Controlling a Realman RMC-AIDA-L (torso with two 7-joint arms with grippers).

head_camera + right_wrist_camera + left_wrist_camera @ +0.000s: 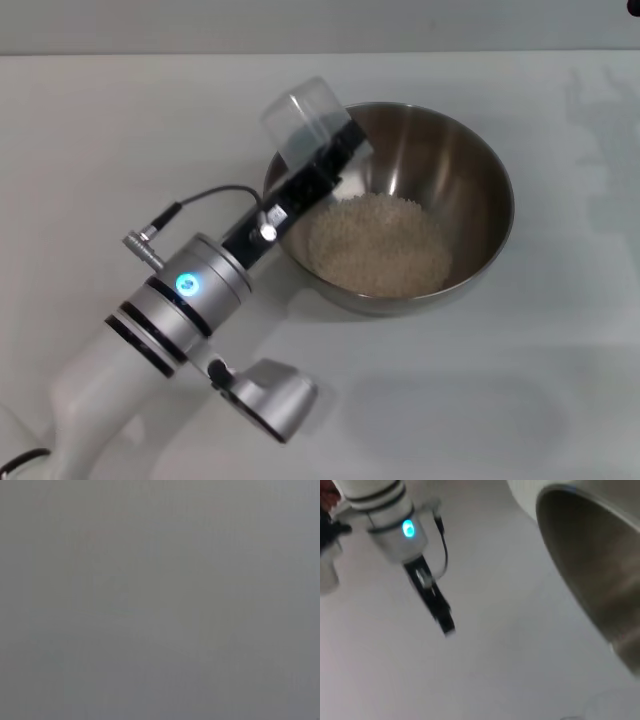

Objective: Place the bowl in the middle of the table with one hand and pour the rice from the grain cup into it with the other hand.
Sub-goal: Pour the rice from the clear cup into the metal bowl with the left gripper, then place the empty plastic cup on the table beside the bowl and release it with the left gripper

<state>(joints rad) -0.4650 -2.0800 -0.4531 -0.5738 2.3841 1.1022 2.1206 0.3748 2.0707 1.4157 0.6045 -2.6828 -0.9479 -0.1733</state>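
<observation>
Left end effector (325,165) grips upturned grain cup (300,118) over bowl (480,180) rim.

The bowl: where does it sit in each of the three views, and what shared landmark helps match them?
Head view: the bowl sits right of centre on the table, rice inside, grain cup tipped over its rim.
Left wrist view: only its steel side shows, at the right edge.
Right wrist view: not in it; plain grey.
Shared landmark: none.
</observation>
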